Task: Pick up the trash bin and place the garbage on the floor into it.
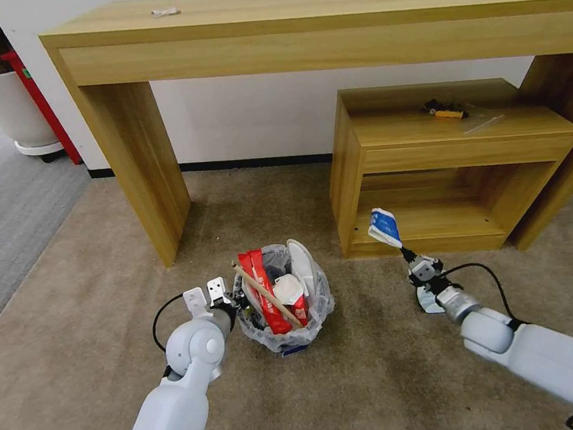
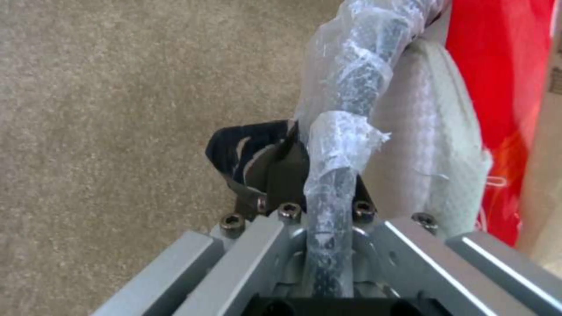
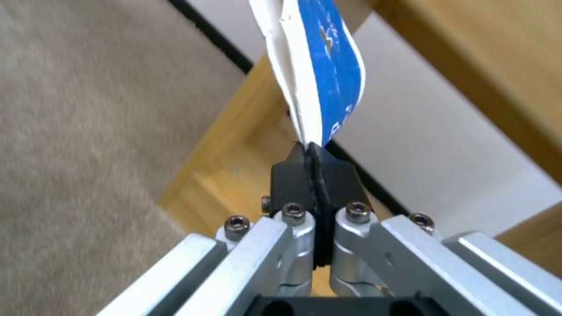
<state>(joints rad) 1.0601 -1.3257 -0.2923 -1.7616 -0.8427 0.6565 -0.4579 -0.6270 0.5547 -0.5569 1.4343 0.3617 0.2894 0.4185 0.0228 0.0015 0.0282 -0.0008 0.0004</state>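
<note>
The trash bin [image 1: 290, 338], round with a clear bag liner, sits low over the beige floor [image 1: 382, 387] in front of me. It holds garbage: red wrappers [image 1: 261, 291], a wooden stick [image 1: 267, 295], a white slipper [image 1: 302, 260] and a paper wad [image 1: 286, 288]. My left gripper [image 1: 235, 304] is shut on the bin's bagged rim [image 2: 336, 131]. My right gripper [image 1: 408, 255] is shut on a blue-white packet [image 1: 384, 228], held upright in the air right of the bin; the packet [image 3: 322, 66] sticks out from the closed fingertips [image 3: 293, 169]. A pale scrap [image 1: 430, 303] lies on the carpet under the right wrist.
A long wooden desk [image 1: 324, 31] stands against the wall, with a low wooden shelf unit [image 1: 455, 153] under its right side, small items [image 1: 447, 111] on top. At far left are a white plant pot [image 1: 10, 109], a red box [image 1: 42, 102] and grey ribbed carpet [image 1: 4, 199].
</note>
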